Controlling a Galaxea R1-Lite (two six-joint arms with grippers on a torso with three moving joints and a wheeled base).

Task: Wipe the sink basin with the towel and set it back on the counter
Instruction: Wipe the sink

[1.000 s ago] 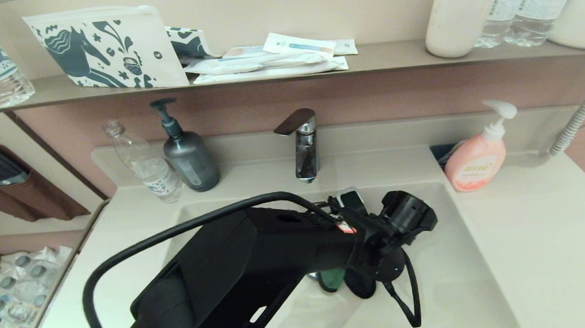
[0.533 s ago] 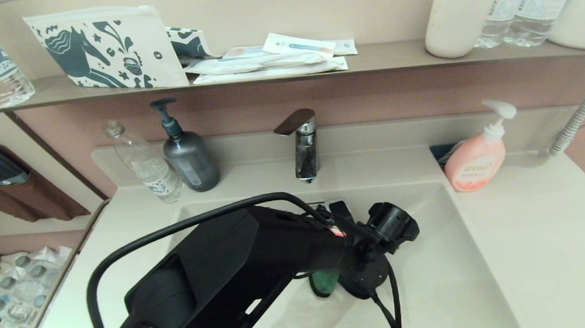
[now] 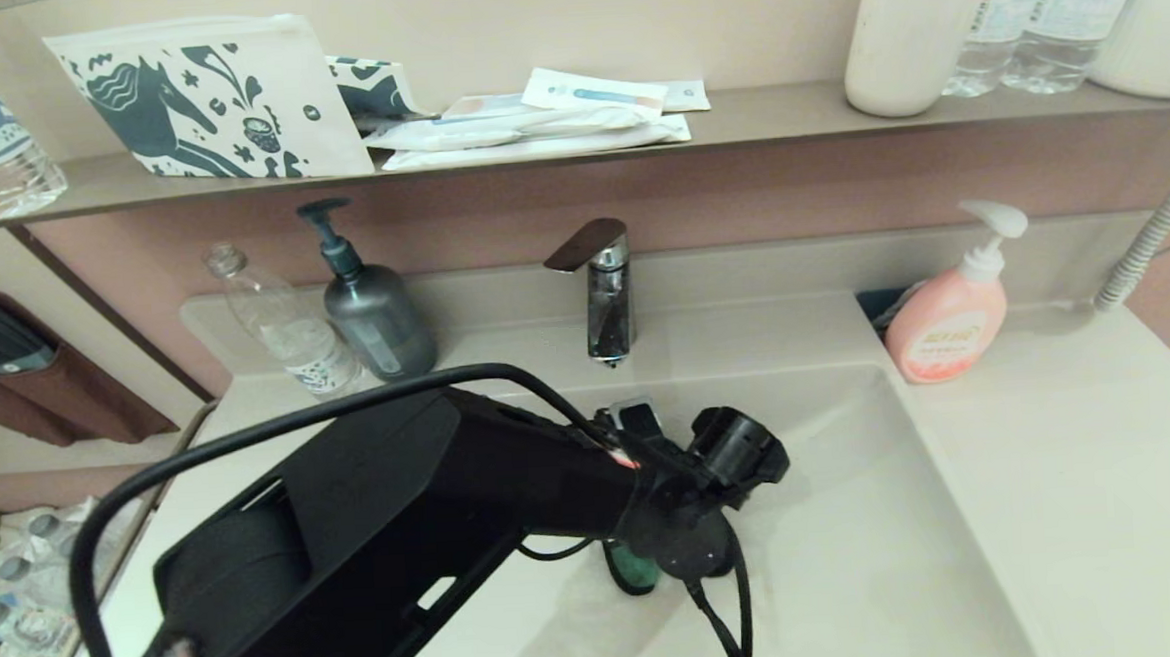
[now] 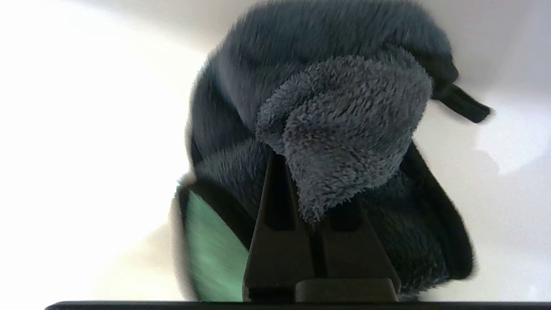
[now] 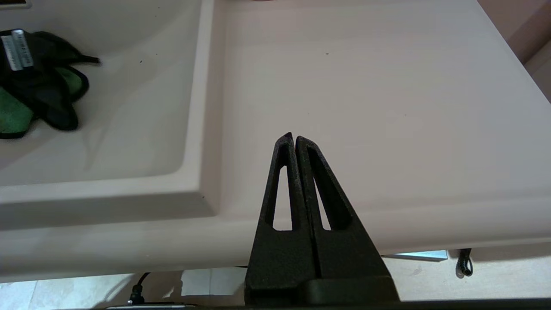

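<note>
The left tool (image 4: 301,181) was down in the sink basin (image 3: 857,545), clenched on the towel (image 4: 344,129), which bunched beneath its tips against the basin floor. The right tool (image 5: 295,138), pressed closed and holding nothing, hung over the worktop (image 5: 366,86) edge.

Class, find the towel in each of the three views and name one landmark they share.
Head view: towel in the sink basin, mostly hidden beneath the left arm.
Left wrist view: towel fills the middle of the frame, pinched in the left claw.
Right wrist view: towel at the edge, in the basin.
Shared landmark: the basin.
</note>
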